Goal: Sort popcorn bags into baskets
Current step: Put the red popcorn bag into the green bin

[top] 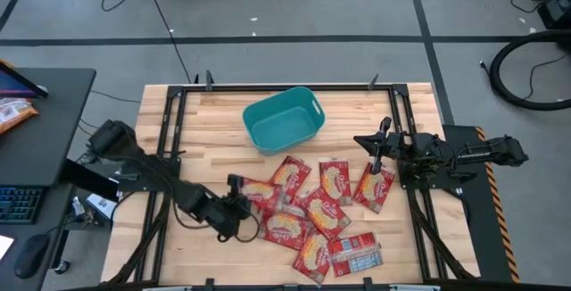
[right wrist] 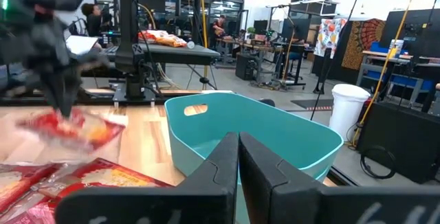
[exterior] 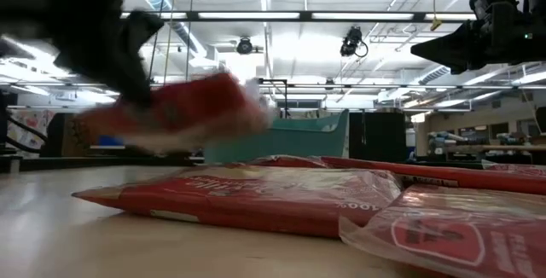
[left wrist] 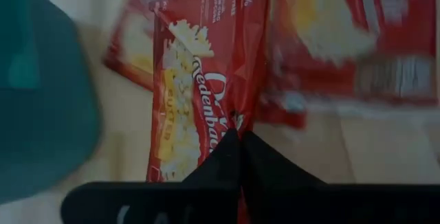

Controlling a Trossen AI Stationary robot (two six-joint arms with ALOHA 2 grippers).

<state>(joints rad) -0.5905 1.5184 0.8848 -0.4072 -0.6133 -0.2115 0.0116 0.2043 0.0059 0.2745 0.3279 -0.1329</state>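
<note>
The left gripper's fingers (left wrist: 237,157) pinch one popcorn bag (left wrist: 206,80) by its edge, lifted just short of the teal basket (top: 284,119); the other popcorn bags (top: 323,211) lie heaped on the wooden table (top: 178,130) on the near side of that basket. The right gripper (right wrist: 238,157), fingers pressed together, waits beside the basket. Held by an edge, the bag may swing and slip out before reaching the basket. A workshop lies beyond.

**Readable print on the packets**

Not much could be read. On the popcorn bag (left wrist: 206,80) in the left wrist view, "100%" and part of "Redenbac" were made out. "100" was also seen on the nearest bag (exterior: 256,197) in the low view.
</note>
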